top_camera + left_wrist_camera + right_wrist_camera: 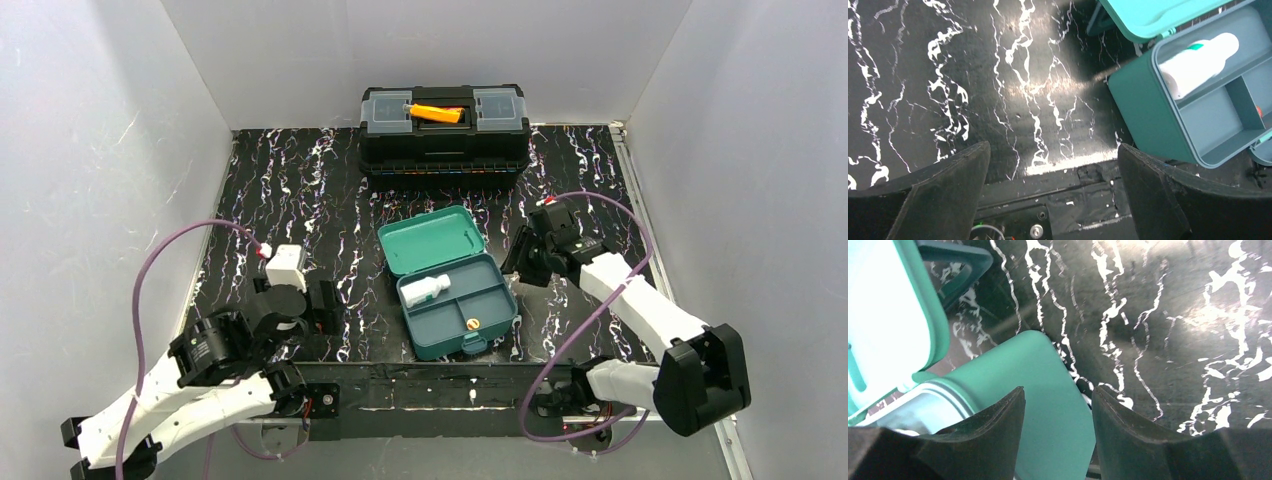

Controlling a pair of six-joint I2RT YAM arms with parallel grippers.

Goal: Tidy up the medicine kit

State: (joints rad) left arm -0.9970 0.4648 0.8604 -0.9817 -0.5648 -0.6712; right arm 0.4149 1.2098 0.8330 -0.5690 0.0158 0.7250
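Right end effector (1058, 390) half-open beside medicine kit (1034, 360) wall, contact uncertain; left end effector (1053, 146) wide, empty.

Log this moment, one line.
medicine kit: lid open | white bottle: rear compartment | left claw: open, over table | right claw: parted at kit's wall

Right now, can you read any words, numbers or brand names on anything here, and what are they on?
None can be read in any view.
Bottle: a green mark on the white body, too blurred to read.
Toolbox: no lettering shows.
Kit: plain, no lettering shows.
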